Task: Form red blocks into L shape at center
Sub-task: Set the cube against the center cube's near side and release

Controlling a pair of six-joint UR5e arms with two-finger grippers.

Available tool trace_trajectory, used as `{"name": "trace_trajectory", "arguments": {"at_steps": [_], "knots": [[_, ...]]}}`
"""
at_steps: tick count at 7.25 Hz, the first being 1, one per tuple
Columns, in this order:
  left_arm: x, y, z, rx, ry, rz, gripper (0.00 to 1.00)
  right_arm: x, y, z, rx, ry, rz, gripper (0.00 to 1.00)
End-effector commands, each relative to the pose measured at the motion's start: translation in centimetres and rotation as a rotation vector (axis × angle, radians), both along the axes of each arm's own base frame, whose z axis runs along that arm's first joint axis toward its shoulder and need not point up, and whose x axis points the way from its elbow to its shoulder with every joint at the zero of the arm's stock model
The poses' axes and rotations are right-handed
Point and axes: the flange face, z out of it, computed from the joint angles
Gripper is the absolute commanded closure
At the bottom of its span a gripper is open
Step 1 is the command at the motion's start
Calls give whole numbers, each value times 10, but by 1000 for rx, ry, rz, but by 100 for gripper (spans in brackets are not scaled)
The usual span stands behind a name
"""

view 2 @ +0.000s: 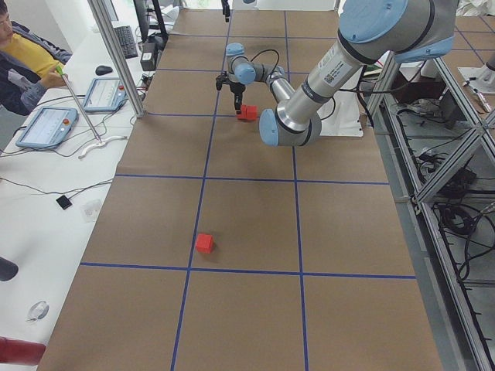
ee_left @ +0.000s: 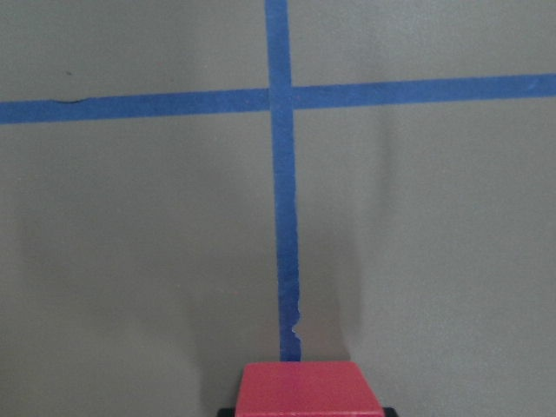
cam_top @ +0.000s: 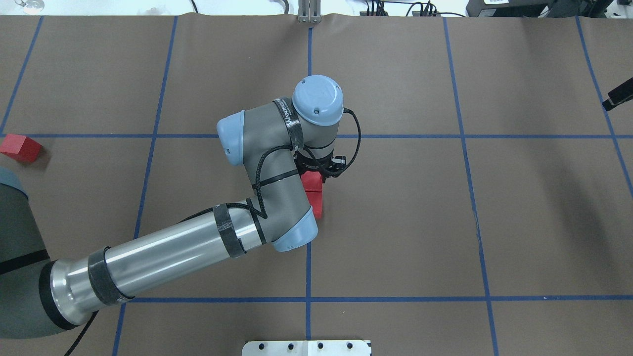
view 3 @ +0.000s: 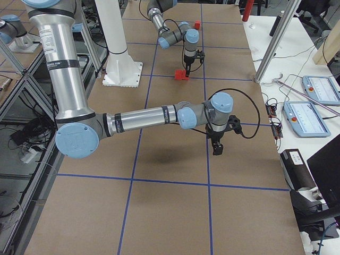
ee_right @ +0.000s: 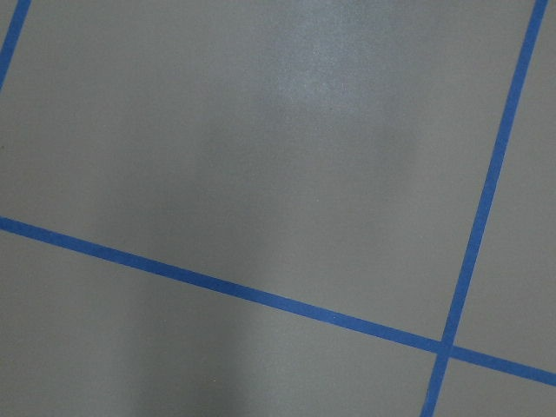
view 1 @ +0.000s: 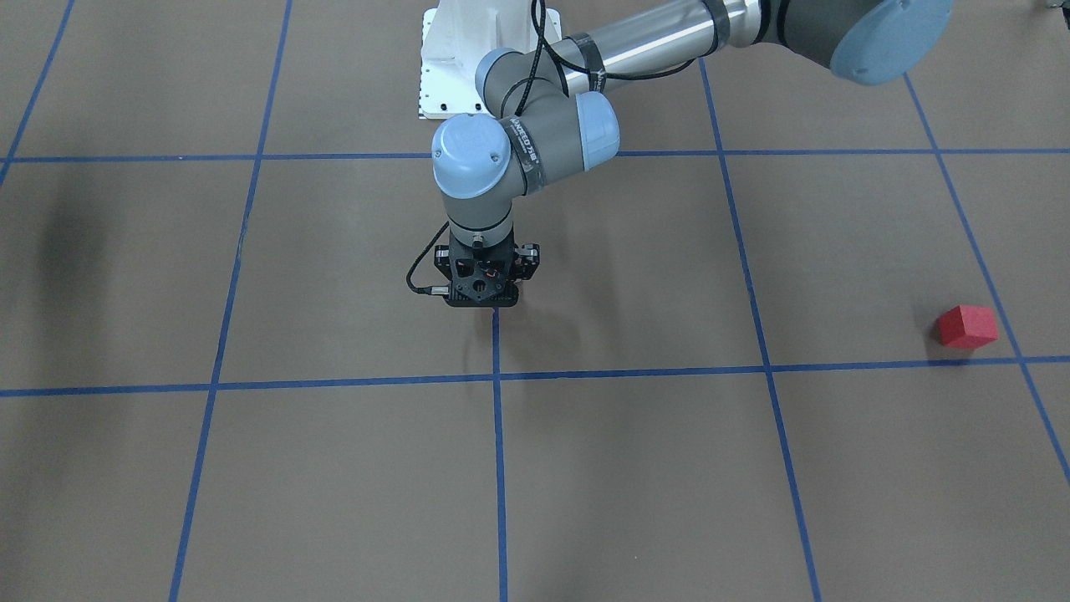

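Red blocks (cam_top: 316, 202) sit in a short row at the center (cam_top: 346, 198), long axis along the blue tape line (cam_top: 308, 267). The left gripper (view 1: 485, 303) seemingly clamps the far one. A third block (cam_top: 20, 147) lies well apart. How wide the right gripper (view 3: 217, 150) stands, I cannot tell.

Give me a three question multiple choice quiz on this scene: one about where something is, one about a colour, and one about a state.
1. The left gripper is:
A. over the middle of the table, at the red blocks
B. at the table's far edge
C. off the table

2. The tape lines are:
A. yellow
B. white
C. blue

3. The lone red block is:
A. held in a gripper
B. lying by itself on the table
C. stacked on another block

Answers:
1. A: the overhead view shows it at the centre line with red blocks right by it.
2. C: every view shows blue lines.
3. B: nothing touches it.
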Motion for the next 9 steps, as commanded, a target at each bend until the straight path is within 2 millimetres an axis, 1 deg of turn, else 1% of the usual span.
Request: {"name": "trace_trajectory", "arguments": {"at_steps": [1,3,5,6,7,8,9], "knots": [[0,0,3,-2,-3,0,41,0,0,0,0,0,0,1],[0,0,1,-1,0,-1,34,0,0,0,1,0,-1,1],[0,0,1,-2,0,-2,34,0,0,0,1,0,-1,1],[-1,0,0,0,1,-1,27,0,0,0,1,0,-1,1],[-3,0,-2,6,8,0,0,0,0,0,1,0,-1,1],[-13,-5,-10,27,22,-2,0,0,0,0,1,0,-1,1],[-33,-11,-26,75,55,11,0,0,0,0,-1,0,-1,1]]}}
